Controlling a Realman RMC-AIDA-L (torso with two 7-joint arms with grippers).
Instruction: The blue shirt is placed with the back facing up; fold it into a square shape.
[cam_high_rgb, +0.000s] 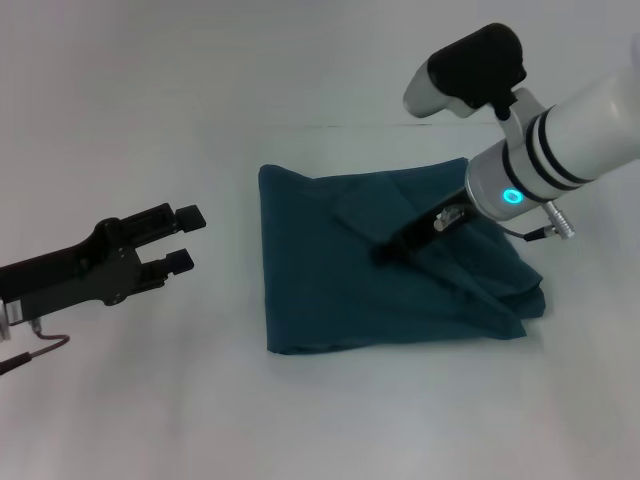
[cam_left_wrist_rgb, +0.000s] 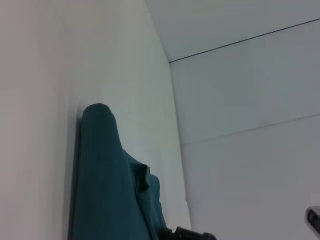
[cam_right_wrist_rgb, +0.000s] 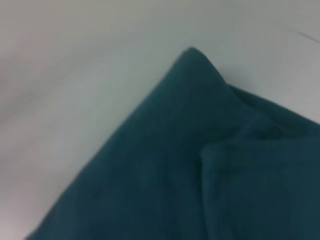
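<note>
On counter (cam_high_rgb: 120, 420), head view: blue shirt (cam_high_rgb: 340, 290) already folded to rough rectangle, loose bunched layers on its right side. My right tool (cam_high_rgb: 392, 249) down on shirt's middle, over inner fold edge; can't tell its spread, tips dark against cloth. My left tool (cam_high_rgb: 180, 238) hangs off shirt's left, well apart, gaping wide, holding nothing. Judge: late fold, squaring up; next move calls for tidying right layers

Left wrist view: blue shirt (cam_left_wrist_rgb: 105, 190) flat on counter, close by

Right wrist view: shirt corner (cam_right_wrist_rgb: 192, 55) and doubled layer close below
</note>
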